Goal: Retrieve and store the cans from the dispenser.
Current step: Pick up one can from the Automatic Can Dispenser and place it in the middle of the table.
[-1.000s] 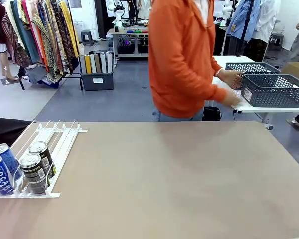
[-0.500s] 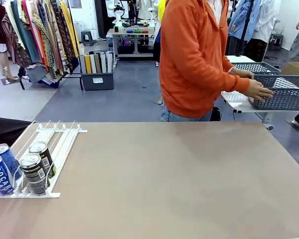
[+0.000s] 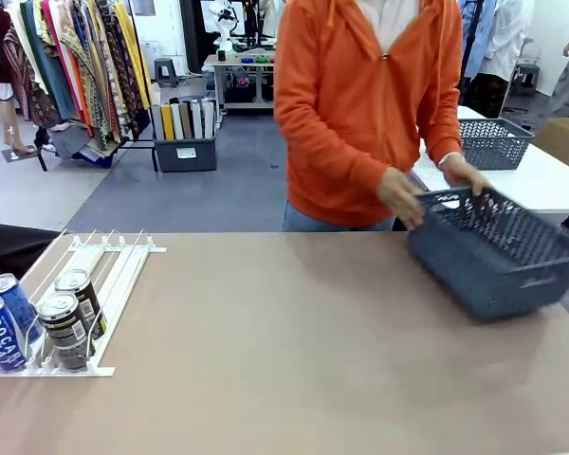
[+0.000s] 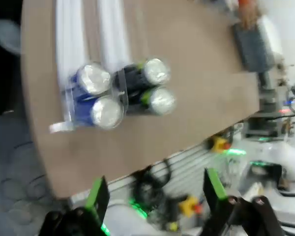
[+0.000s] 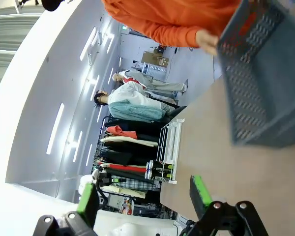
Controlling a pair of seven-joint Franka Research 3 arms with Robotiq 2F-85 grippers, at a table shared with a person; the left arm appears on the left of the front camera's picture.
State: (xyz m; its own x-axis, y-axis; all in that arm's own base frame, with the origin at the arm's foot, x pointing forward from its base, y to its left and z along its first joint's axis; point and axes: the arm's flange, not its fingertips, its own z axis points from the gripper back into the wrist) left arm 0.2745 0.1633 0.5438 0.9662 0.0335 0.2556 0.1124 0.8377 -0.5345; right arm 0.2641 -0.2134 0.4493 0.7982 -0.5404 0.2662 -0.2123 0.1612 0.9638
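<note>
Front view: four cans [image 3: 66, 327] sit in dispenser [image 3: 123, 270]; person [image 3: 360, 104] holds mesh basket [image 3: 498, 256].

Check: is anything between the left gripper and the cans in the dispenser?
Nothing visible. The left gripper hangs open, with only open air between it and the four cans standing at the front end of the dispenser.

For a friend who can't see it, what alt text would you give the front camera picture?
A person in an orange top holds a tilted dark grey mesh basket at the right side of a brown table. At the table's near left, two blue cans and two dark cans stand in a flat white dispenser rack.
</note>
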